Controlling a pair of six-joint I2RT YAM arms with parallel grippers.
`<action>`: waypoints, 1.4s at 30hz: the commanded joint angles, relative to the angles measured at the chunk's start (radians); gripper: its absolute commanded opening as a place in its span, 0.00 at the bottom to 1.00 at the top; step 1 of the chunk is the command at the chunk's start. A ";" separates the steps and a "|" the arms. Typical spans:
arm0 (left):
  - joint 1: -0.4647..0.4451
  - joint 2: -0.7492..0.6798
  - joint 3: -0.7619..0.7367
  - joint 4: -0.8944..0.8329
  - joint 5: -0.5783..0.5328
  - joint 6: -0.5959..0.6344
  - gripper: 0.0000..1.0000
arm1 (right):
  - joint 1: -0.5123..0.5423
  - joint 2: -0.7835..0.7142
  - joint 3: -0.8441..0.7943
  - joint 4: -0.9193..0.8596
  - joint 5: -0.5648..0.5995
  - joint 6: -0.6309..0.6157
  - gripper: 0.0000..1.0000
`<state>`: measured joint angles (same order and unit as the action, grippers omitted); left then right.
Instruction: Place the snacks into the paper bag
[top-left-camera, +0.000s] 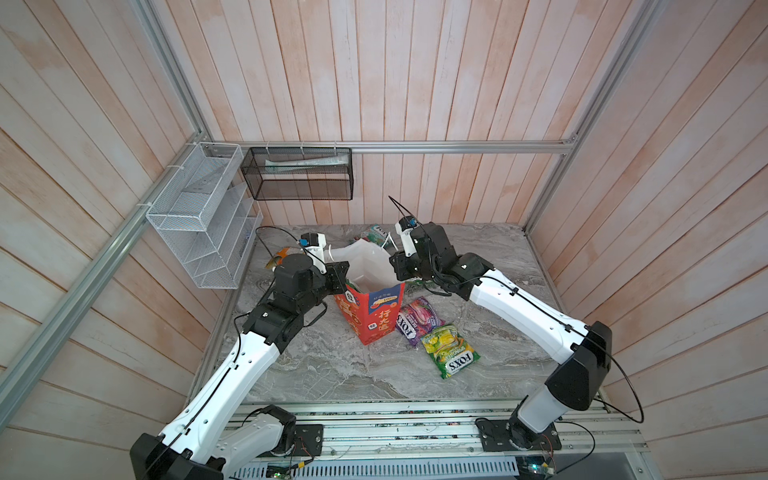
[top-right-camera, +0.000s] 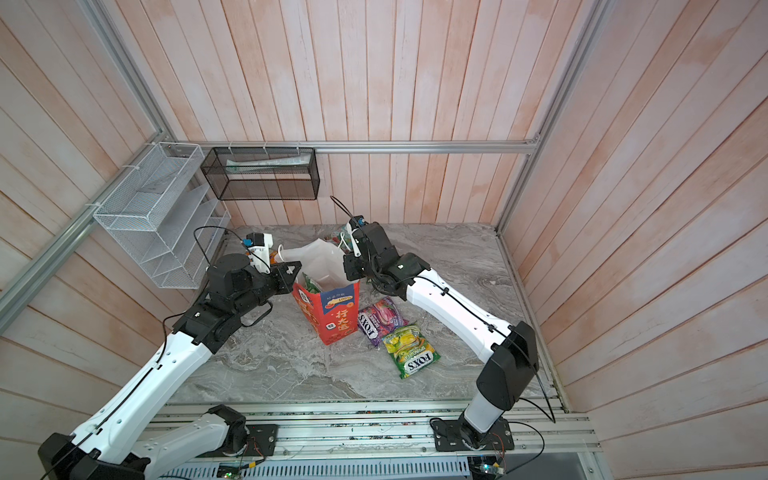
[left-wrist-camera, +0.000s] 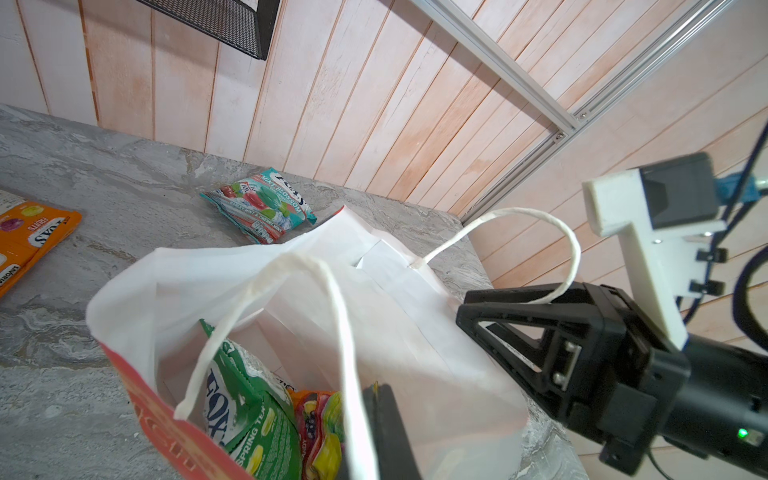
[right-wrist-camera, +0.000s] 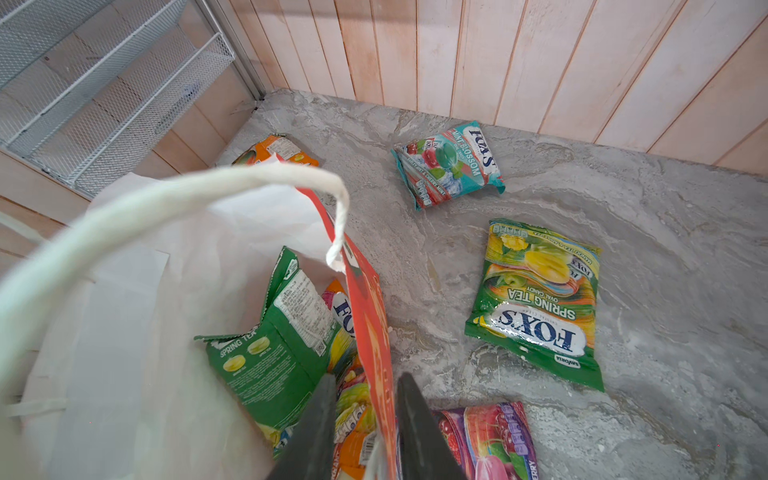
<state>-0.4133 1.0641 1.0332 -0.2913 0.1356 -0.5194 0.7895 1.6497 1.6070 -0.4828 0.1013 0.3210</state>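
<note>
The red paper bag (top-left-camera: 370, 320) (top-right-camera: 332, 316) stands open on the marble top, between both arms. My left gripper (left-wrist-camera: 380, 390) (top-left-camera: 340, 276) is shut on its left rim. My right gripper (right-wrist-camera: 365, 378) (top-left-camera: 395, 266) is open at the right rim, one finger inside the red wall (right-wrist-camera: 370, 311) and one outside. Inside the bag lie a green pouch (right-wrist-camera: 274, 345) (left-wrist-camera: 249, 411) and orange ones. Outside it lie snacks: purple (top-left-camera: 415, 320), yellow-green (top-left-camera: 449, 351) (right-wrist-camera: 536, 303), teal (left-wrist-camera: 262, 203) (right-wrist-camera: 451, 164) and orange (left-wrist-camera: 29, 237).
A white wire rack (top-left-camera: 199, 216) hangs on the left wall and a black mesh basket (top-left-camera: 297, 178) on the back rail. Wooden walls close three sides of the marble table (top-left-camera: 332, 374). The bag's white cord handles (left-wrist-camera: 552, 249) loop near both grippers.
</note>
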 joint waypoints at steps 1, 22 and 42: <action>-0.002 -0.002 0.022 0.025 0.029 0.014 0.00 | 0.010 0.027 0.031 -0.051 0.066 -0.015 0.28; 0.000 0.027 0.066 0.031 0.054 0.004 0.00 | 0.014 -0.013 0.005 -0.054 -0.002 0.007 0.00; -0.002 0.041 0.127 0.004 0.150 -0.008 0.63 | 0.088 -0.304 -0.370 0.132 0.145 0.207 0.00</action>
<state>-0.4133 1.1687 1.1301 -0.2989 0.2558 -0.5262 0.8551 1.3525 1.2541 -0.4076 0.2054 0.5056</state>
